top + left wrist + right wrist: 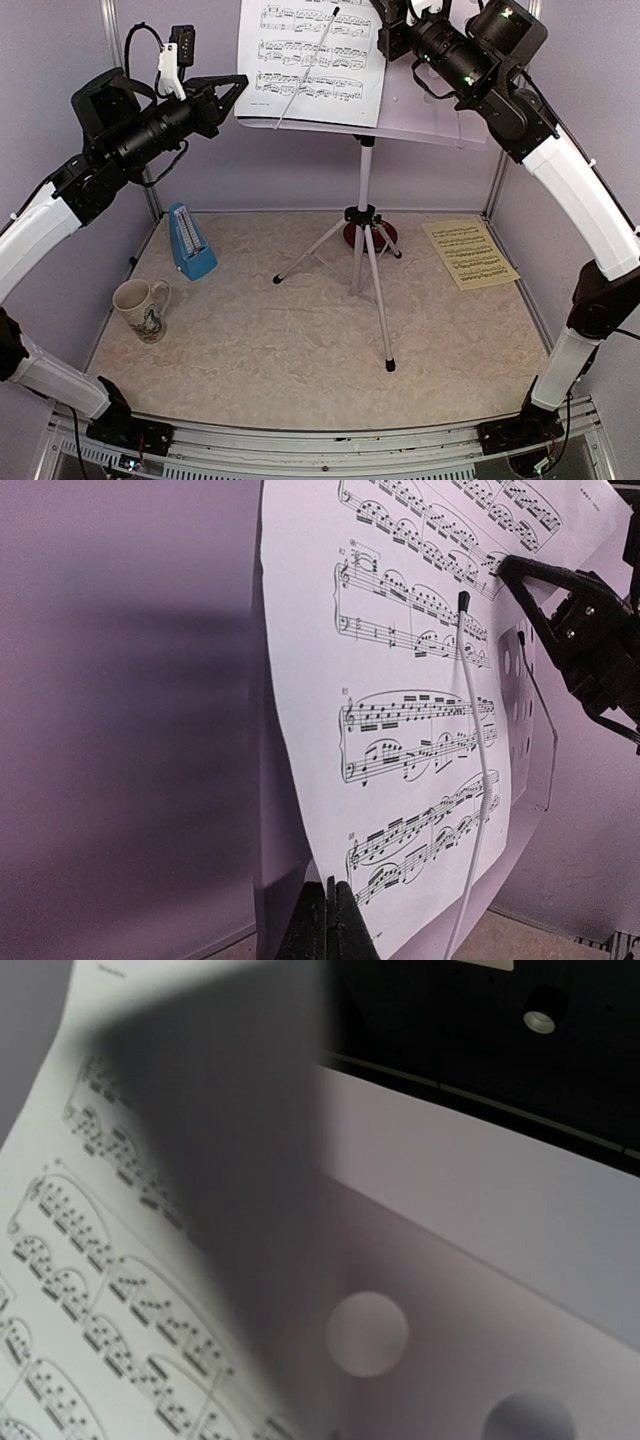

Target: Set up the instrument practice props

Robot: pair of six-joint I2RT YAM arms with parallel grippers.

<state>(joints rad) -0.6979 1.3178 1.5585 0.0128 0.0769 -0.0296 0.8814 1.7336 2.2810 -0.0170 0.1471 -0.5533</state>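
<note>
Top view is looking bright and sharp with edges bowing a bit, while the right wrist cam is going soft up close, a dark shadow falling across the white sheet.

Top camera overlooks table; both wrist cameras close on white sheet.

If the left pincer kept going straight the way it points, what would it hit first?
The white printed music sheet on the white perforated music stand: the shut left pincer aims at its near edge, apparently right at it, though depth is unclear.
</note>
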